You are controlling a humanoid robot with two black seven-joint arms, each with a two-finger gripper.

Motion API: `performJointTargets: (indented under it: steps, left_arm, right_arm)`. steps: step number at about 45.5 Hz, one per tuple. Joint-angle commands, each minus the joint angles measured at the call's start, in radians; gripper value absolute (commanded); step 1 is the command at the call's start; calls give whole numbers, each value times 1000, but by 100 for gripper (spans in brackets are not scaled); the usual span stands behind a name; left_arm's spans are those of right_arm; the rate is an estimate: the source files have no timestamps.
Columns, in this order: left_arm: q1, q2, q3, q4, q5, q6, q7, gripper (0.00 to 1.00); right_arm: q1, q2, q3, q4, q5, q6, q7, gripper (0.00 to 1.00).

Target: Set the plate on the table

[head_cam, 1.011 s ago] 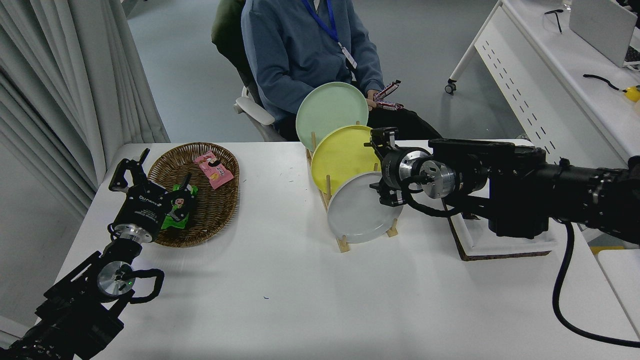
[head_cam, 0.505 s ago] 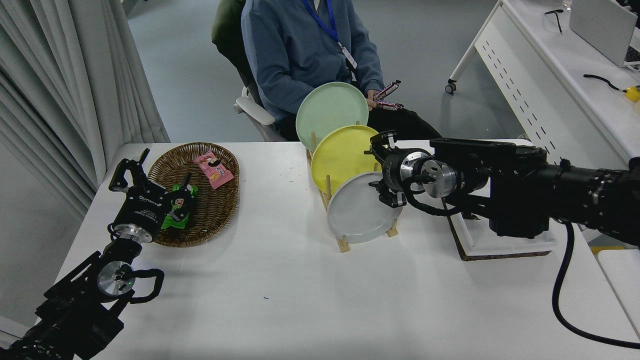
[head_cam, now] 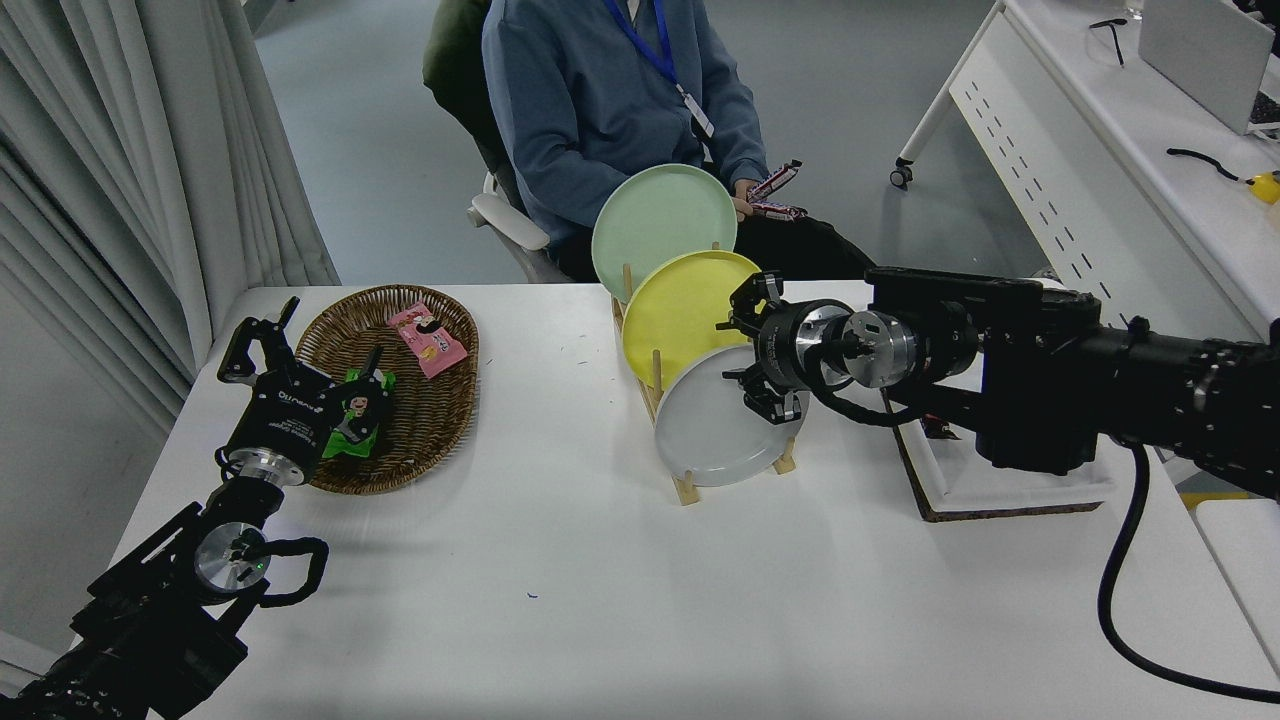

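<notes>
The light grey plate [head_cam: 708,422] stands on edge in the front slot of a wooden rack [head_cam: 688,488] on the white table [head_cam: 620,590]. A yellow plate [head_cam: 680,310] and a pale green plate [head_cam: 655,225] stand behind it in the same rack. My right gripper [head_cam: 748,355] is open, its fingers spread one above the other at the grey plate's upper right rim, not closed on it. My left gripper [head_cam: 255,335] is parked at the lower left, open and empty, beside a wicker basket [head_cam: 440,420].
The basket holds a pink snack packet [head_cam: 428,340] and a green one [head_cam: 358,410]. A white tray on a cork board [head_cam: 985,490] lies under my right arm. A person in a blue top [head_cam: 610,100] sits at the far side holding snack bars. A white desk [head_cam: 1110,150] stands at the right.
My right gripper has moved a little to the left, still at the grey plate's upper right rim. The plates, rack and left arm have not moved.
</notes>
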Motion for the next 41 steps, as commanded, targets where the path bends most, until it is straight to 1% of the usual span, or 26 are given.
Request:
performJointTargets:
  steps: [1,6,9,18,29,32,41]
  left_arm:
    - [0,0,0,-1,0,0,0,100]
    - [0,0,0,-1,0,0,0,100]
    - [0,0,0,1,0,-1,0,100]
    - [0,0,0,-1,0,0,0,100]
    - [0,0,0,-1,0,0,0,100]
    - [0,0,0,-1,0,0,0,100]
    - [0,0,0,-1,0,0,0,100]
  right_arm:
    - [5,-19,14,1,-3,1,-9,42]
    - [8,-22,17,1,-4,1,-9,42]
    - [9,-27,17,1,-4,1,-10,39]
    - [8,-36,20,-1,-27,2,-32,36]
    - [8,-39,22,-2,-30,4,-43,35]
    - [6,-47,23,-2,-36,5,-43,37]
    - [3,-48,42,-7,-49,5,-43,36]
